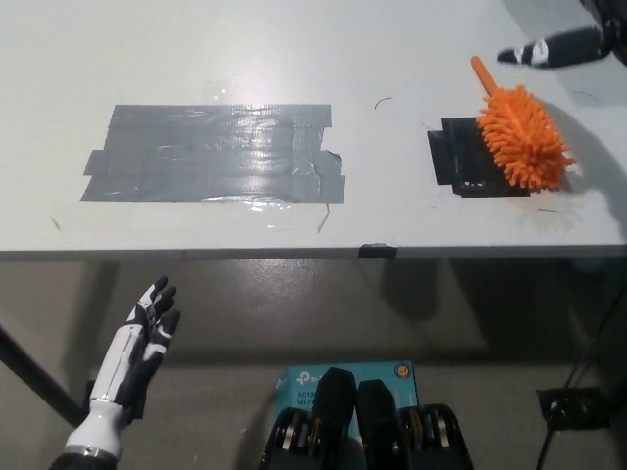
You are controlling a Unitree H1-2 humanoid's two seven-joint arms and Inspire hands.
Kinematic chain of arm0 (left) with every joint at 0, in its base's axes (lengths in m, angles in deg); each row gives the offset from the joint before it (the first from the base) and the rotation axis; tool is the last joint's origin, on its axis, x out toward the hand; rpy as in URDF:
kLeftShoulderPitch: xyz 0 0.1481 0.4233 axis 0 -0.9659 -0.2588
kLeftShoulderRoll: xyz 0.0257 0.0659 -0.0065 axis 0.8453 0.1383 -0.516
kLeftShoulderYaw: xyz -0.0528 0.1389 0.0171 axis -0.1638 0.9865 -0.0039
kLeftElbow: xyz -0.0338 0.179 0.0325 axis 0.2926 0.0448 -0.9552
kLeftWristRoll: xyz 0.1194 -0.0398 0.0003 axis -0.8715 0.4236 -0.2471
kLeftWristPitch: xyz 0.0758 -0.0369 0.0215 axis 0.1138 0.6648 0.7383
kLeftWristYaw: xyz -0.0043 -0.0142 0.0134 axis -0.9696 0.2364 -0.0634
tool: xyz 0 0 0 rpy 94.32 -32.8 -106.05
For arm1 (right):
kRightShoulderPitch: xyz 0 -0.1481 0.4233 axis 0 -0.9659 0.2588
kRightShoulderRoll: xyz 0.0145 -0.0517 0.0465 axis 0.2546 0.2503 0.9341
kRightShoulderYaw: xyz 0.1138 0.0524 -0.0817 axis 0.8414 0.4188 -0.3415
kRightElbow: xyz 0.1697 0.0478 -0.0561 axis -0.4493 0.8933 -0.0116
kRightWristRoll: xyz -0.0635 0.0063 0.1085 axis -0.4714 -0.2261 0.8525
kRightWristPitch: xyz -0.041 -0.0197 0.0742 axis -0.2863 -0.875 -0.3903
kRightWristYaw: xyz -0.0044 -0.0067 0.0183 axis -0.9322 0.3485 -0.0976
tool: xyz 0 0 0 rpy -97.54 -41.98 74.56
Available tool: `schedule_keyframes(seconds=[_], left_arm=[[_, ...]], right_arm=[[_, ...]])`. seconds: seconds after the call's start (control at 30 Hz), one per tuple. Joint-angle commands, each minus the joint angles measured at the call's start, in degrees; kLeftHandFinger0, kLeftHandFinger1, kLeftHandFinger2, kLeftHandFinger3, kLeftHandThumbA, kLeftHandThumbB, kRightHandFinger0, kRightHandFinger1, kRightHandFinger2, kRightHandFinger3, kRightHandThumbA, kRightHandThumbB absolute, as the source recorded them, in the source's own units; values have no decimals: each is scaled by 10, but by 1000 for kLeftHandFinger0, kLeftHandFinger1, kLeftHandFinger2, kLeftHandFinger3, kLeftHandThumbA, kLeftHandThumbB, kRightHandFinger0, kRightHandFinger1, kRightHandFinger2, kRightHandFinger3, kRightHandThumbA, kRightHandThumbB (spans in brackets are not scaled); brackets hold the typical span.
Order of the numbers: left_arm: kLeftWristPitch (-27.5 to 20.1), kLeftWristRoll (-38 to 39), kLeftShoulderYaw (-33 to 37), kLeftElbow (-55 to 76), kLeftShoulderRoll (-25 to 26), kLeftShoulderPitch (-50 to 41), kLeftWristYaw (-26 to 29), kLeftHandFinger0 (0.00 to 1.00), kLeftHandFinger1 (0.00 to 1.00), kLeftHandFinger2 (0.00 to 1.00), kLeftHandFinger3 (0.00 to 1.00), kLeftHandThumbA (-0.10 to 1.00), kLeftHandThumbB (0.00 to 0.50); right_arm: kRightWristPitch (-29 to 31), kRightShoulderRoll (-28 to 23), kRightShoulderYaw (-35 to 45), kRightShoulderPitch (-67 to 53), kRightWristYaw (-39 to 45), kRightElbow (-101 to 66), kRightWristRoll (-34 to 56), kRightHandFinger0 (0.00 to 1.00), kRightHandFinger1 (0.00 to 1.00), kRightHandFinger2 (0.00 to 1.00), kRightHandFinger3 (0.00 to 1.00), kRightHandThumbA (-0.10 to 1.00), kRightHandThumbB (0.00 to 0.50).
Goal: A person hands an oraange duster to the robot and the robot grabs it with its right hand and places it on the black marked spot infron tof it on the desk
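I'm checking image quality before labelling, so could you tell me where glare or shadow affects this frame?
Head view: glare streaks the grey tape patch; the orange duster casts a soft shadow to its right on the desk; the right hand looks slightly blurred.

This looks like a robotics lab or test room: a plain white worktop [411, 59] carries a broad patch of grey tape [211, 154] at 10 o'clock and a black taped square [460, 162] at 2 o'clock. Below lies bare grey floor [294, 313], with a teal networking-gear box [299, 384] at 6 o'clock
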Motion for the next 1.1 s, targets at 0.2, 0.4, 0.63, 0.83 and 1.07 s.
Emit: schedule_keyframes(seconds=[0.2,0.4,0.63,0.83,1.07], left_arm=[[-10,17,11,16,-8,25,-17,1000,1000,1000,1000,989,197],[-21,10,14,13,-11,7,-14,1000,1000,1000,1000,961,188],[-19,20,14,20,-9,-23,-20,1000,1000,1000,1000,944,202],[-25,22,14,15,-11,-31,-19,1000,1000,1000,1000,936,207],[-36,19,16,6,-12,-38,-19,1000,1000,1000,1000,947,199]], right_arm=[[-95,-37,140,-270,-22,-672,120,1000,1000,1000,1000,738,197],[-5,50,89,-402,-66,-702,87,1000,1000,1000,1000,678,198],[35,133,47,-505,-93,-617,37,1000,1000,1000,1000,675,111],[103,185,35,-517,-109,-478,43,1000,1000,1000,1000,632,92],[160,219,31,-505,-132,-310,24,1000,1000,1000,1000,674,93]])
